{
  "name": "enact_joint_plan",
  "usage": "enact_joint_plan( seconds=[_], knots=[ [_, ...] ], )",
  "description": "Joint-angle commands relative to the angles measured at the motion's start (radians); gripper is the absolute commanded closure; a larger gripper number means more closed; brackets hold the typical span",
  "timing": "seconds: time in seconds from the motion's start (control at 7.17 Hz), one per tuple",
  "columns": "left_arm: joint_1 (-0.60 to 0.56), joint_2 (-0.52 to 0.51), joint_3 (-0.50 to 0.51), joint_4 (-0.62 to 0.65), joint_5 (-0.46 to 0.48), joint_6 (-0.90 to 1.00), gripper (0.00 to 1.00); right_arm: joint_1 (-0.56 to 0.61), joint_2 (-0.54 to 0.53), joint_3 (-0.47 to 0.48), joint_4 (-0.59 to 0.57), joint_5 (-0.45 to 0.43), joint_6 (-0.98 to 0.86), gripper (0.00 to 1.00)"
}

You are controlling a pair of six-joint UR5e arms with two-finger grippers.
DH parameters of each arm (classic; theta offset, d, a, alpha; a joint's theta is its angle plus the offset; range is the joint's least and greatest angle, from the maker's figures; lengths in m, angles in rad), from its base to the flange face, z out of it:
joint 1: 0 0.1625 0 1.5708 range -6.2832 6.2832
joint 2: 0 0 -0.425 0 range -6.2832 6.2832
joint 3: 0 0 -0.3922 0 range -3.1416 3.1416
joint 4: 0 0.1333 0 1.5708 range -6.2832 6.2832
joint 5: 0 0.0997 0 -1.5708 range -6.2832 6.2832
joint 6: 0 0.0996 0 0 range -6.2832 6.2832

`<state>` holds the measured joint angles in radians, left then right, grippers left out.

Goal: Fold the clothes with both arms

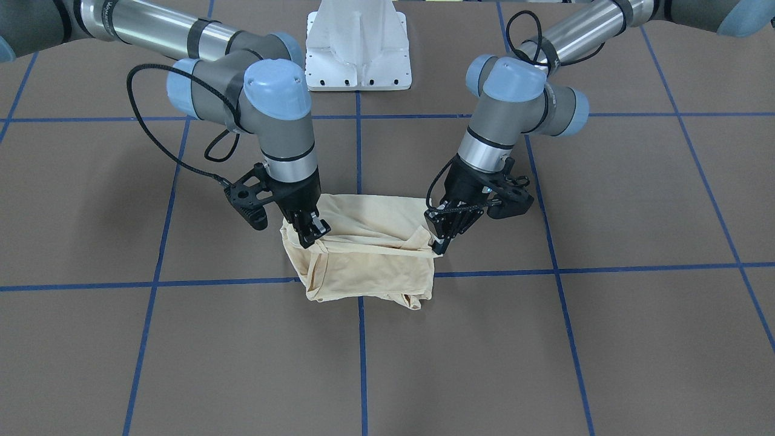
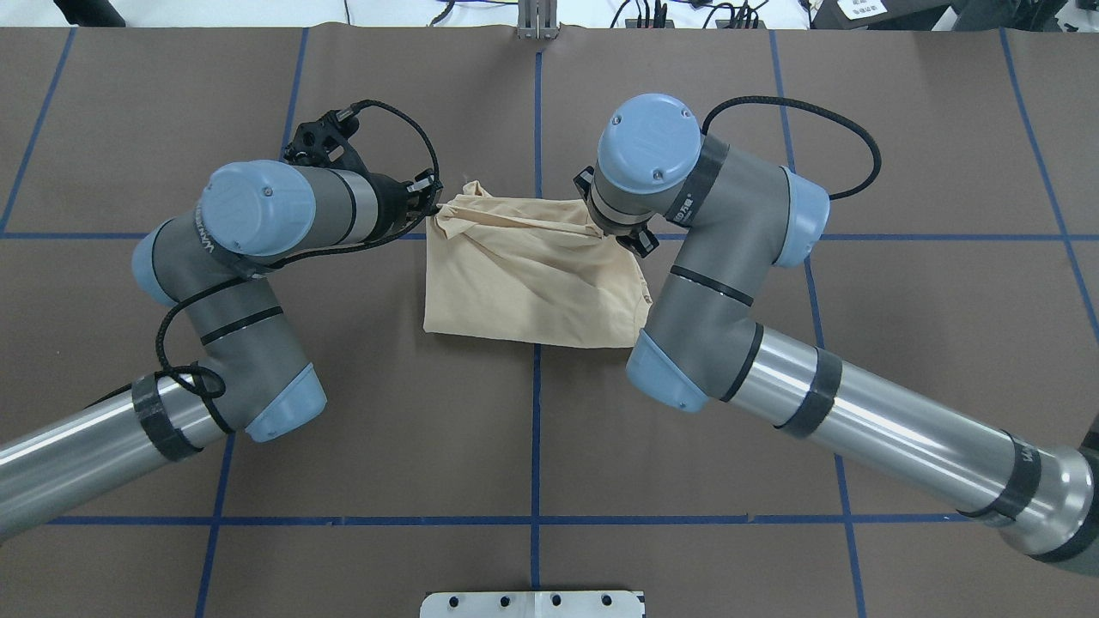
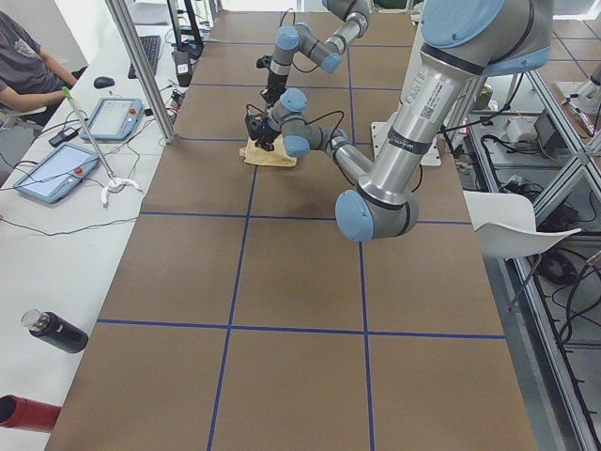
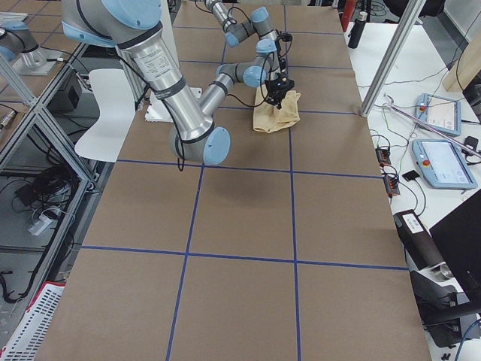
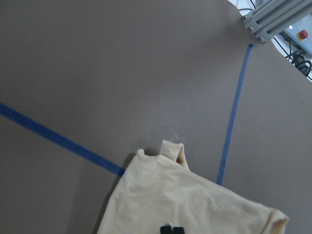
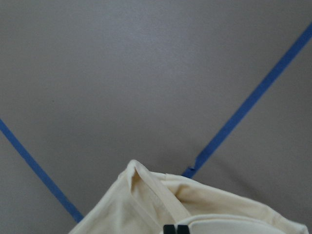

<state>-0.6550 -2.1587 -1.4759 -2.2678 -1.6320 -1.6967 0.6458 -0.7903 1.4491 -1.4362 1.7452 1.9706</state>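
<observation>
My left claw [image 1: 444, 241] pinches the right upper corner of the T-shirt [image 1: 369, 266]. My right claw [image 1: 312, 232] pinches its left upper corner. Both are pressed together on the thin fabric. The T-shirt is pale cream-yellow, folded to a wrinkled, roughly square bundle. It lies on the brown table [image 1: 605, 339] in the middle of the frame, over a crossing of the blue tape lines [image 1: 181, 283], and the held edge is raised a little.

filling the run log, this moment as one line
left fingers: shut on shirt corner | right fingers: shut on other corner | shirt: part-folded, on table
</observation>
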Motion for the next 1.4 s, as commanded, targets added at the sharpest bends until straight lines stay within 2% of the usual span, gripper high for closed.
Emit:
enact_joint_plan(
  seconds=[0.0,0.14,0.28,0.42,0.56,0.84,1.12,1.26],
  knots=[
    [-0.044,-0.087,0.159,-0.064,0.001,0.034,1.00,0.051,0.122,-0.230,0.075,0.031,-0.097,1.00],
    [-0.058,-0.113,0.237,-0.119,0.003,0.051,0.52,0.063,0.161,-0.339,0.158,0.030,-0.119,0.01],
    [-0.080,-0.162,0.343,-0.192,0.007,0.121,0.33,0.086,0.163,-0.387,0.210,0.031,-0.183,0.00],
    [-0.121,-0.165,0.356,-0.196,0.000,0.149,0.04,0.150,0.180,-0.388,0.207,0.069,-0.284,0.00],
    [-0.150,-0.165,0.356,-0.196,-0.012,0.176,0.00,0.225,0.162,-0.386,0.206,0.165,-0.356,0.00],
    [-0.234,-0.147,0.344,-0.190,-0.153,0.365,0.00,0.294,0.094,-0.380,0.209,0.206,-0.537,0.00],
    [-0.320,-0.011,0.258,-0.182,-0.238,0.682,0.00,0.400,-0.072,-0.288,0.206,0.293,-0.864,0.00],
    [-0.390,0.031,0.246,-0.182,-0.288,0.856,0.00,0.478,-0.125,-0.279,0.201,0.345,-1.074,0.00]
  ],
)
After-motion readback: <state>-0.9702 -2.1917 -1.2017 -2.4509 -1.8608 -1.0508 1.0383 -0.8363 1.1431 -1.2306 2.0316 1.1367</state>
